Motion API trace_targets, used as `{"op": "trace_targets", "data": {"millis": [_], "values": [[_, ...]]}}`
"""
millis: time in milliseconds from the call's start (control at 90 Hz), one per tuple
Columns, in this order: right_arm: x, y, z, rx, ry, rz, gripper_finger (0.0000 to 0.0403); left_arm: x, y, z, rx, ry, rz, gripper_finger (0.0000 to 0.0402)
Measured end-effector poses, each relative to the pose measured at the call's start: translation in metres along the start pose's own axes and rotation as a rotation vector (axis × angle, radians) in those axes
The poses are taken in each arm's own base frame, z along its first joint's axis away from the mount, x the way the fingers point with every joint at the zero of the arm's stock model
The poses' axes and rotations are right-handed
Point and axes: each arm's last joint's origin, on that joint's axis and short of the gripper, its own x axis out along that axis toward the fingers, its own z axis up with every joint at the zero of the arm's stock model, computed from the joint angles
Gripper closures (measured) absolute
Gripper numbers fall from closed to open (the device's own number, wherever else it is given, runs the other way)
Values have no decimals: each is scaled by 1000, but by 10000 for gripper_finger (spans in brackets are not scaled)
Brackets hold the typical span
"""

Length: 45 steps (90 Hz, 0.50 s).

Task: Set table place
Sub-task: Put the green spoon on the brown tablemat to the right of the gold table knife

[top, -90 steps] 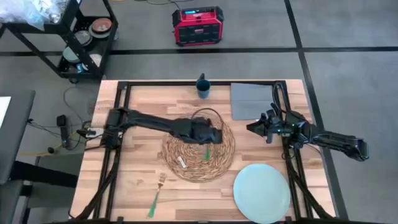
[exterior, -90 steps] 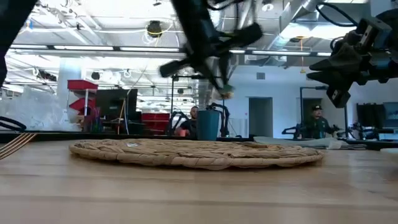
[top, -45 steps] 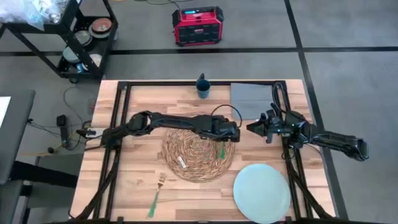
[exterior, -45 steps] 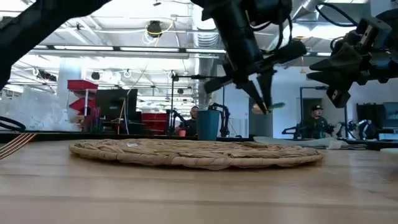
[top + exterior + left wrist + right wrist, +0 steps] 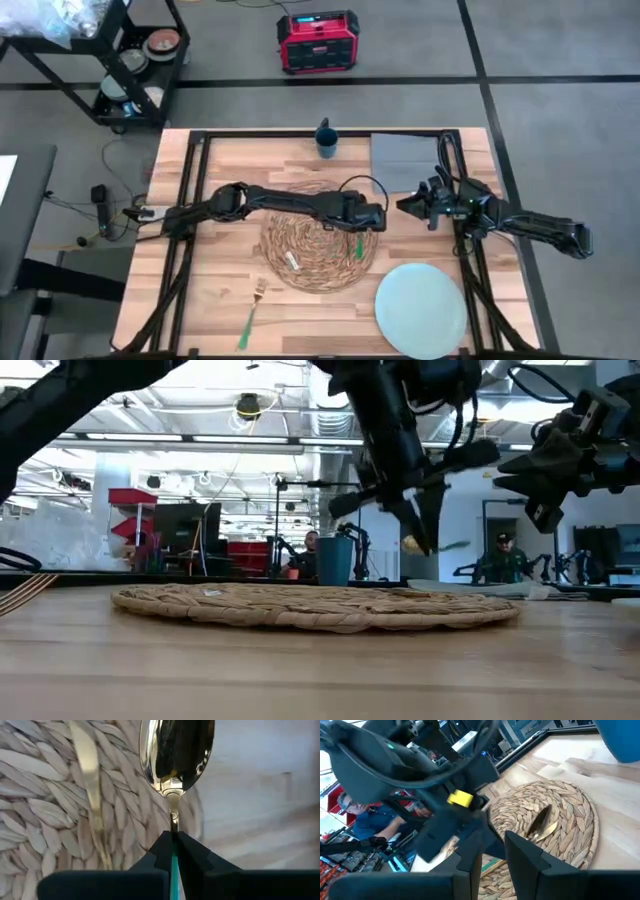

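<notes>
The job is just started: the left gripper (image 5: 358, 232) squeezes a spoon (image 5: 176, 757) above the mat (image 5: 300, 262) at its 3 o'clock edge (mid-table), right gripper (image 5: 412, 205) waits open, plate (image 5: 421, 309) and fork (image 5: 251, 315) still off the mat.

My left tool (image 5: 173, 851) is clamped on the green handle of a spoon (image 5: 175, 755), whose shiny gold bowl points toward twelve o'clock. Under it lies the woven placemat (image 5: 45, 805), filling the nine o'clock side, and the pale wood surface (image 5: 260, 780) shows toward three o'clock.
</notes>
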Motion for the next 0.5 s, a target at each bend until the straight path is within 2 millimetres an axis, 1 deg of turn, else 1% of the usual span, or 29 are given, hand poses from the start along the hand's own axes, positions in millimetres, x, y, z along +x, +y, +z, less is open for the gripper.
{"op": "trace_targets", "data": {"millis": [122,389,500], "values": [[0,0,0,0,0,0,332,4,1,-3,2,9,9,402],[0,0,0,-1,0,0,332,5,4,-2,-15,10,34,402],[0,0,0,-4,0,0,332,10,7,-4,-46,23,43,401]]}}
